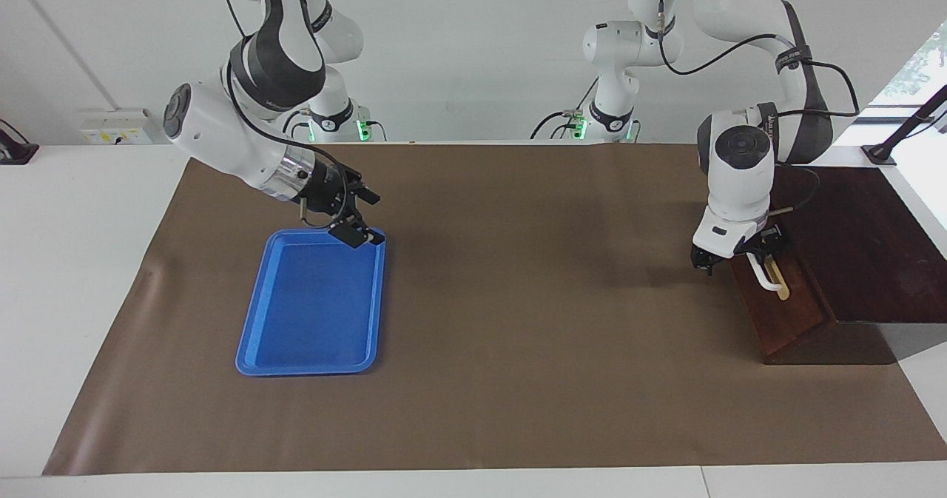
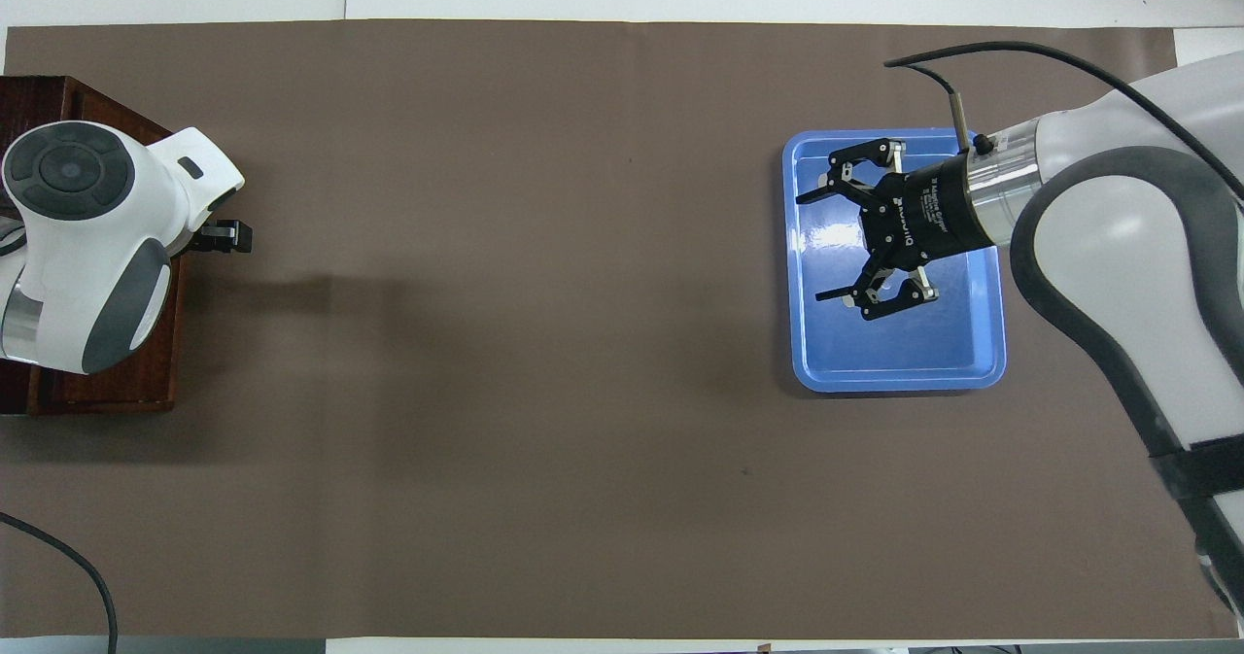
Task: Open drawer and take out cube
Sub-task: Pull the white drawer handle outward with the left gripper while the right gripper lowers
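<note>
The drawer [image 1: 792, 313] is the dark wooden front of a dark box at the left arm's end of the table. It looks shut, and no pale interior shows. Its white bar handle [image 1: 769, 277] sits on a tan strip. My left gripper [image 1: 740, 257] is right at the end of the handle nearer to the robots, low in front of the drawer. In the overhead view the left hand [image 2: 219, 237] covers the handle. My right gripper [image 1: 370, 219] is open and empty, raised over the blue tray; it shows open in the overhead view too [image 2: 816, 246]. The cube is hidden.
A flat blue plastic tray [image 1: 311, 335] lies empty toward the right arm's end of the table; it also shows in the overhead view [image 2: 904, 362]. The dark box's top [image 1: 858, 246] carries nothing. Brown paper [image 1: 518, 298] covers the table between tray and box.
</note>
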`<state>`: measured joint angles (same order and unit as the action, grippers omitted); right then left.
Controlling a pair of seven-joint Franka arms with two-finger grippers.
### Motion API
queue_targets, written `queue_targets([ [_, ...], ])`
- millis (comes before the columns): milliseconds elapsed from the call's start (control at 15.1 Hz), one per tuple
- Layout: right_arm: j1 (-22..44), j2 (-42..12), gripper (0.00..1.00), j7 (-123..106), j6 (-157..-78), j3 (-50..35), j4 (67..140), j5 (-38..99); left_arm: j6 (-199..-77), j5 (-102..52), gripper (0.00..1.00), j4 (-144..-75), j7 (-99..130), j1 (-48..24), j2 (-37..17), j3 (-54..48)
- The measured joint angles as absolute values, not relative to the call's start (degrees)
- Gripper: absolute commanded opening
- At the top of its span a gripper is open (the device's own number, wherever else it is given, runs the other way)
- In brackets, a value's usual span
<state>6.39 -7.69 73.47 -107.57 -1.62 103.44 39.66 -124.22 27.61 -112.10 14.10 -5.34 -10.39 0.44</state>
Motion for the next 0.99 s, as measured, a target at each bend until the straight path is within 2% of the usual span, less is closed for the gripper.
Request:
queue_targets([
  [993, 6.9, -6.9, 1.0, 73.9, -107.1, -1.3, 103.8, 42.4, -124.0, 23.3, 1.0, -112.1, 17.9, -15.2, -10.3, 0.4],
])
